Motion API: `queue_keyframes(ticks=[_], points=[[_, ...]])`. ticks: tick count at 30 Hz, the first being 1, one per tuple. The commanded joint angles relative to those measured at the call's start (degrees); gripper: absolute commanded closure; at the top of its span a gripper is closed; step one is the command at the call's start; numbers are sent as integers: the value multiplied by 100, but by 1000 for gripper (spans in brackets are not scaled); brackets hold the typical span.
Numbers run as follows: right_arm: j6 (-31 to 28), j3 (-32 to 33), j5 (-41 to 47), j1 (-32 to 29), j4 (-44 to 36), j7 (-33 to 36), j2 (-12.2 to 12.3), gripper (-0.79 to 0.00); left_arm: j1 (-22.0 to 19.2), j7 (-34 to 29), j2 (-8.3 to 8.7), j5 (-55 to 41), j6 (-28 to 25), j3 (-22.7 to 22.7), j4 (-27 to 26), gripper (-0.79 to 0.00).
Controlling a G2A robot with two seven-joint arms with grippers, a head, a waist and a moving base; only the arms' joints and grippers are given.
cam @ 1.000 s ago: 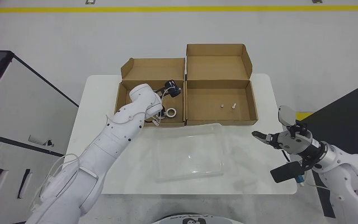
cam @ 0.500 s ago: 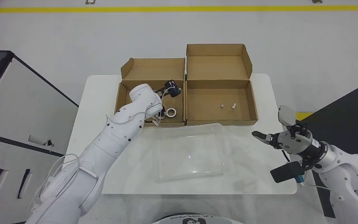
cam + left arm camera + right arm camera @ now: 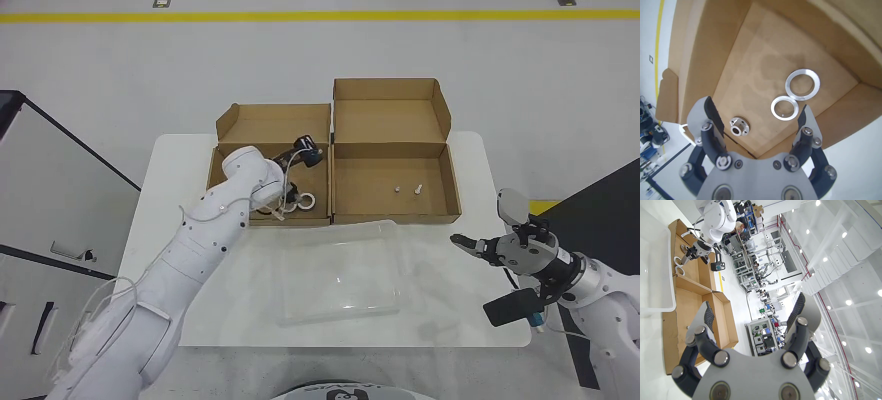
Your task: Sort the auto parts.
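Hovering over the open brown cardboard box (image 3: 268,128) at 11 o'clock on the white table (image 3: 460,300), with the left gripper (image 3: 759,115) spread wide and holding nothing. Looking down on three parts in the box: a large flat silvery metal ring (image 3: 802,84) touching a smaller silvery ring (image 3: 784,108) toward the 4 o'clock corner, and a small silvery flanged hub (image 3: 739,128) lying apart from both. Judging all three rigid, light, smooth and probably slippery, hardly fragile. Lying flat on cardboard, so awkward to pinch by the face. Better to take a ring across its band, one pad inside the hole and one outside, or to grip the hub by its raised collar. Waiting near the table's 3 o'clock edge with the right gripper (image 3: 482,222) likewise spread and empty.
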Motion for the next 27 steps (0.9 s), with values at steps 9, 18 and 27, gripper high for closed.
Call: queue_keyframes(ticks=[9, 18, 27], points=[[0, 0, 0, 0, 0, 0, 0, -785, 955, 550, 380, -2396, -1767, -1606, -1685, -785], [0, 0, 0, 0, 0, 0, 0, -785, 1742, 1637, 997, -3626, -3243, -2341, -2474, -785], [0, 0, 0, 0, 0, 0, 0, -785, 2218, 1640, 1835, -5229, -3243, -2821, -3785, -785]])
